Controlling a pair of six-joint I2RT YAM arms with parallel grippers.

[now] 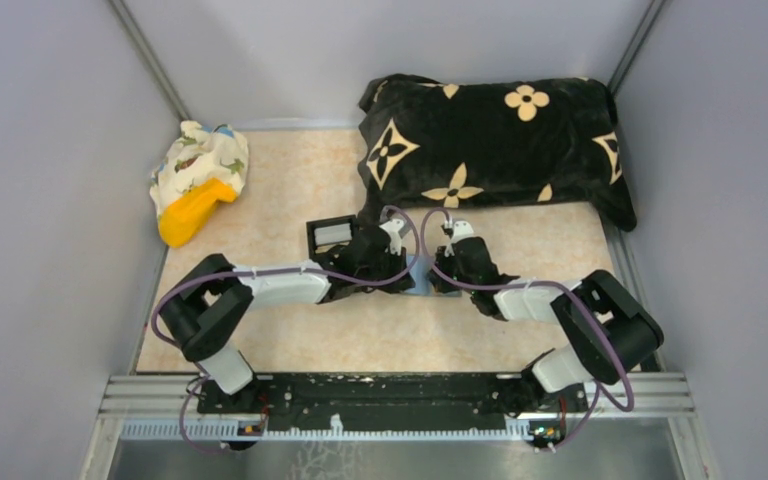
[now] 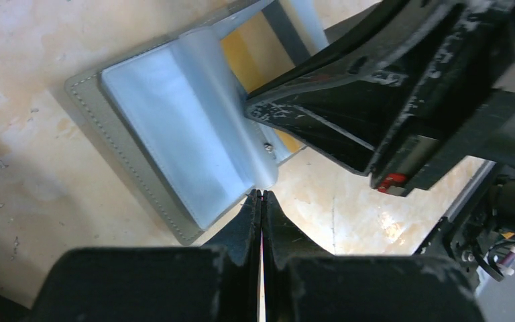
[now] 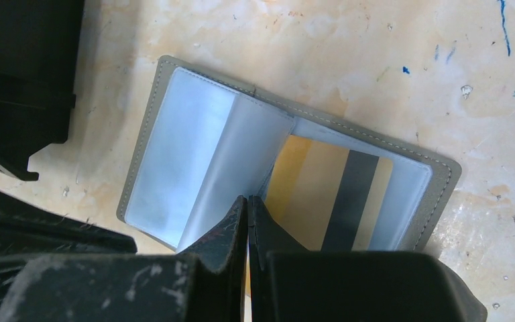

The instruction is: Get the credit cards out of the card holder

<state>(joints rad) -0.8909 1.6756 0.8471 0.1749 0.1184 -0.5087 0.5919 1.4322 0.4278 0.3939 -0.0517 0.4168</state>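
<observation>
The grey card holder (image 3: 436, 194) lies open on the table, its light-blue inner face (image 3: 174, 154) and clear sleeves up. A yellow-beige credit card (image 3: 308, 194) with a dark stripe sits in the right-hand pocket, under a half-lifted clear sleeve (image 3: 241, 154). My right gripper (image 3: 248, 199) is shut, its tips at that sleeve's lower edge. My left gripper (image 2: 261, 194) is shut too, its tips above the table just short of the corner of the sleeve (image 2: 221, 114). Nothing shows between either pair of jaws. In the top view the holder (image 1: 421, 287) is a sliver between both grippers.
A black box (image 1: 332, 235) stands just left of the left gripper. A black pillow with beige flowers (image 1: 490, 140) fills the back right. A patterned cloth with a yellow object (image 1: 198, 180) lies at the back left. Grey walls close in both sides.
</observation>
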